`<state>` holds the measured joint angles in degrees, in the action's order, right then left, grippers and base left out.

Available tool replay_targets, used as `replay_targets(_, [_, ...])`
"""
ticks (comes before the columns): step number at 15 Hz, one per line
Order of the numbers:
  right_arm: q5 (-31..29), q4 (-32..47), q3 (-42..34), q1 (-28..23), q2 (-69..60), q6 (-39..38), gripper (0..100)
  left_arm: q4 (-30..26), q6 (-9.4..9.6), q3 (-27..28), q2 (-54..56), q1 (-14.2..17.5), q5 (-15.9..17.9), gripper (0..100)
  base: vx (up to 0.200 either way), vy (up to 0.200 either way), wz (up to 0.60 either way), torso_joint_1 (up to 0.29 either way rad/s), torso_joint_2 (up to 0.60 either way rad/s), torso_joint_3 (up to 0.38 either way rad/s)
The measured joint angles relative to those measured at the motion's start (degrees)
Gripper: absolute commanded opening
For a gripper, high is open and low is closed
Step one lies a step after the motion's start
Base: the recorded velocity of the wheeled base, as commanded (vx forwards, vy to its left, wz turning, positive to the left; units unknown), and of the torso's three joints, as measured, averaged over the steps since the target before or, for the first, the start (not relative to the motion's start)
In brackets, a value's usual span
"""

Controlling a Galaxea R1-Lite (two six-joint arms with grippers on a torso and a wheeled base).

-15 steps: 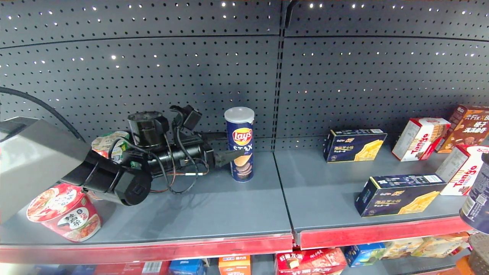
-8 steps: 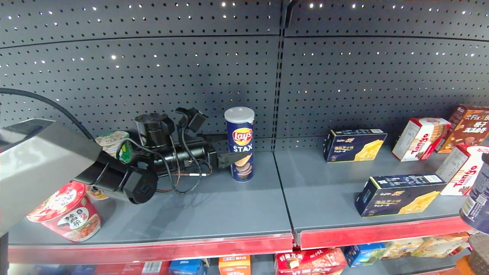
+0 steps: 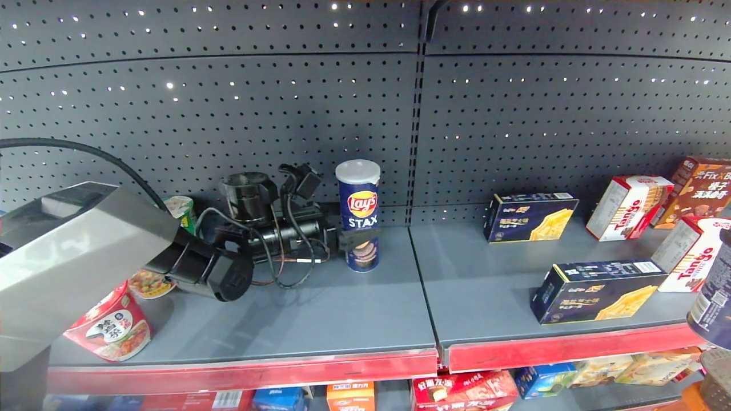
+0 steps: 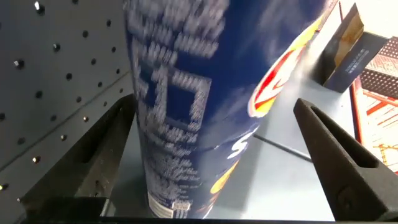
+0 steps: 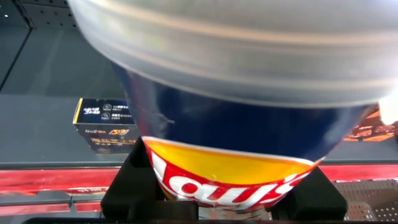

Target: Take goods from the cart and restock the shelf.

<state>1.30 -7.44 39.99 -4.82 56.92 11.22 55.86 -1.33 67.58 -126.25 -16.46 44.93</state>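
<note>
The chip can [image 3: 358, 214] stands upright near the middle of the head view, toward the back of the grey shelf [image 3: 320, 319] and just in front of the pegboard wall [image 3: 228, 103]. The left gripper [image 3: 358, 240] comes in from the left of that frame at the can's lower half, with its jaws spread wide, one on each side of the tube. From the head view a single dark finger crosses the can's front. The left wrist view adds both wedge-shaped black fingers [image 4: 336, 162]. One is clearly apart from the can, with bare shelf showing between. The other is just beside the can's wall, and I cannot tell whether it touches. A second can [image 5: 236, 124] sits clamped in the right gripper [image 5: 221, 199], black jaws against both of its sides; in the head view it is a dark rounded shape at the lower right edge. Both cans are smooth, glossy blue tubes with pale plastic lids. The shelf is flat painted metal with a red front strip, and the wall behind is perforated sheet. A red noodle cup [image 3: 108, 331] stands at the lower left, and flat dark blue boxes [image 3: 594, 291] lie to the right.
</note>
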Motion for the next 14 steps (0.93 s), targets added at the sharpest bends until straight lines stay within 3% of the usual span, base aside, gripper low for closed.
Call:
replay_targets(8, [0.1, -0.2, 0.3, 0.8, 0.6, 0.0, 0, -1.3, -0.06, 3.5, -2.8, -0.1, -0.3, 100, 0.0, 0.0, 0.0, 0.0, 0.0, 0.0])
replay_targets(12, [0.1, -0.2, 0.4, 0.8, 0.7, 0.0, 0, -4.4, 0.0, 6.5, -3.4, -0.1, -0.5, 100, 0.0, 0.0, 0.0, 0.0, 0.0, 0.0])
replay_targets(13, [0.1, -0.2, 0.3, 0.8, 0.7, 0.0, 0, -4.4, 0.07, 6.9, -3.5, -0.2, -0.5, 0, 0.0, 0.0, 0.0, 0.0, 0.0, 0.0])
replay_targets(14, [0.1, -0.2, 0.3, 0.7, 0.7, 0.0, 0, -4.0, 0.35, 7.0, -3.7, -0.2, -0.5, 0, 0.0, 0.0, 0.0, 0.0, 0.0, 0.0])
